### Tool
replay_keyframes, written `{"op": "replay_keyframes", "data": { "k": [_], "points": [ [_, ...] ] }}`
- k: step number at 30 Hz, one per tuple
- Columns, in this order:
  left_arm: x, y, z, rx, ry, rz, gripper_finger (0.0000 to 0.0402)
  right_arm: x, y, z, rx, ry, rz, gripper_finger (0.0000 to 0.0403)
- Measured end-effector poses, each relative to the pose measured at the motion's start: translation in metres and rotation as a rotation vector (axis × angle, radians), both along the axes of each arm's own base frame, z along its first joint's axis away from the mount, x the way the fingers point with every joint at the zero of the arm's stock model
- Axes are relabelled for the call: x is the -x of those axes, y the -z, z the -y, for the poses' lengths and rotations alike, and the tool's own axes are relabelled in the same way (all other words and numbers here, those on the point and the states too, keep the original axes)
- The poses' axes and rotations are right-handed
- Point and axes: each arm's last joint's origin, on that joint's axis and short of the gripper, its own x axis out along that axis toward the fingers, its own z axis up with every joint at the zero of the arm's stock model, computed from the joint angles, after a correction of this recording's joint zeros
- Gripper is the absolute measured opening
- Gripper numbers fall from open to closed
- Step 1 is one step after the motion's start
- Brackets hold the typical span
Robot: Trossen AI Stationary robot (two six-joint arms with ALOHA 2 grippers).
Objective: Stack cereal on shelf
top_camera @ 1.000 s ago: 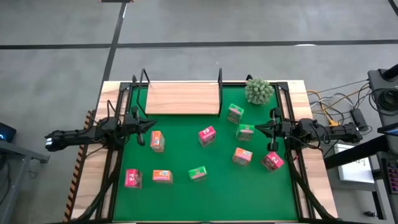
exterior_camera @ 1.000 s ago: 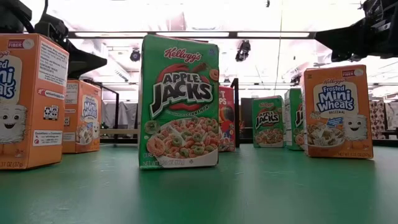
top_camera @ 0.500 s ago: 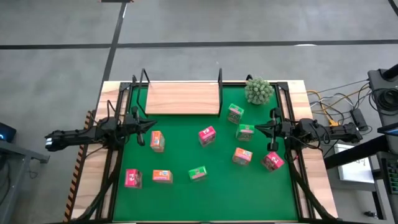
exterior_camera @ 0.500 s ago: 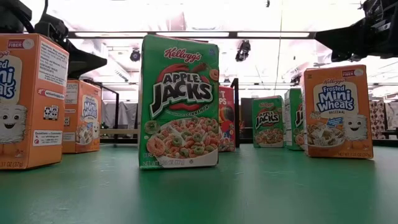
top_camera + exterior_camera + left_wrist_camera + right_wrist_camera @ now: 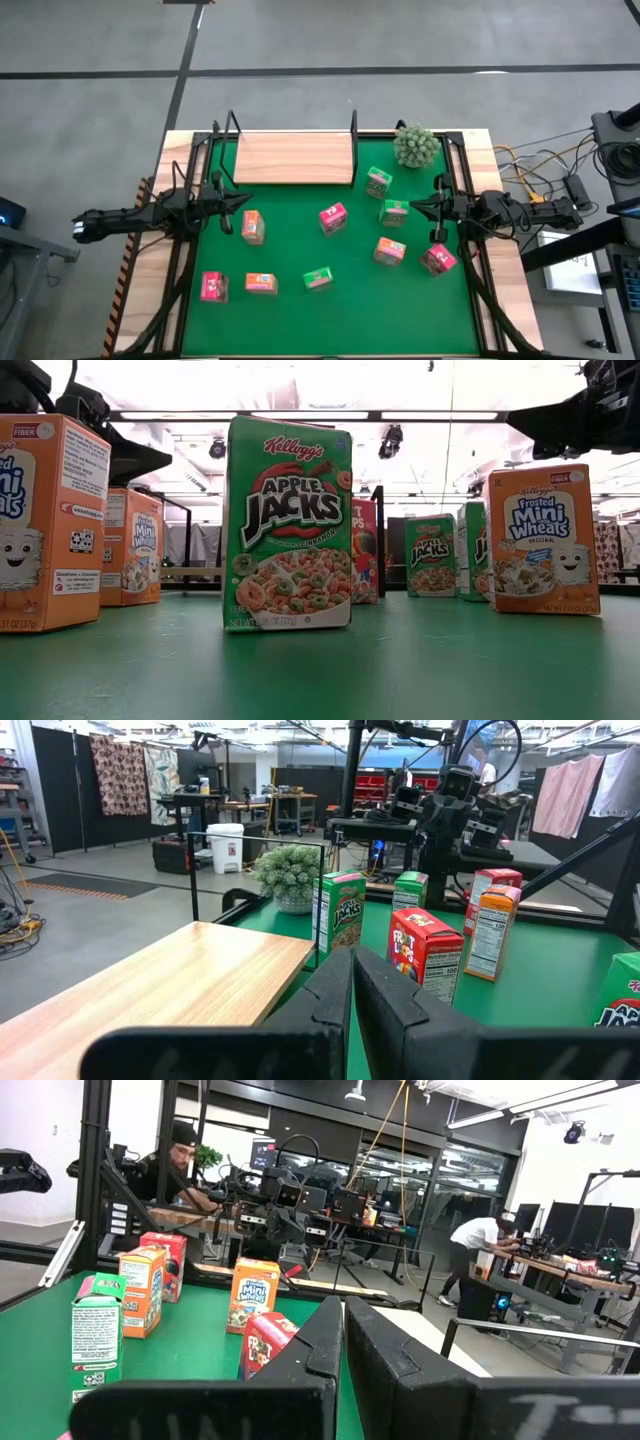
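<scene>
Both arms are parked at the sides of the table (image 5: 330,340), and nothing is in either grip. The left hand (image 5: 243,201) sits over the green mat's left edge, fingers pressed together, pointing inward. Closest to it is an orange cereal box (image 5: 253,227), just beside the fingertips and a little nearer the front edge, not touching. The shelf (image 5: 293,158) lies at the back left of the mat, bare wood on top, just beyond that hand; in the left wrist view its board (image 5: 150,990) runs alongside the closed fingers (image 5: 335,1000).

Across the way, the right hand (image 5: 415,206) is also pressed together, hanging at the right edge of the mat. A green box (image 5: 394,212) stands right at its tip, very near, though I cannot tell whether they touch. Another green box (image 5: 378,182) is just behind that one, toward the bushy plant (image 5: 415,145) in the back right corner.

The rest of the cereal is scattered on the mat: a pink-red box (image 5: 333,217) in the middle, an orange one (image 5: 390,251) and a pink-red one (image 5: 438,259) toward the right front, and along the front a pink-red box (image 5: 213,287), an orange box (image 5: 261,284) and a green box (image 5: 318,279). I count nine from above. In the low view the green box (image 5: 290,525) stands upright front and centre.
</scene>
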Motion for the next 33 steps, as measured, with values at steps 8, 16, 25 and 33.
{"op": "replay_keyframes", "data": {
  "k": [8, 16, 25, 33],
  "points": [
    [0.0, 0.0, 0.0, 0.0, 0.0, 0.0, 0.0, 0.0, 0.0, 0.0, 0.0, 0.0, 0.0, 0.0009],
    [0.0, 0.0, 0.0, 0.0, 0.0, 0.0, 0.0, 0.0, 0.0, 0.0, 0.0, 0.0, 0.0, 0.0009],
    [0.0, -0.001, 0.0, 0.016, 0.001, 0.016, 0.0, 0.0, 0.0, 0.0, -0.083, -0.025, 0.008, 0.0009],
    [0.004, -0.024, 0.0, 0.358, 0.067, 0.37, 0.0, 0.0, -0.002, -0.001, -0.575, -0.136, 0.054, 0.0009]
  ]
}}
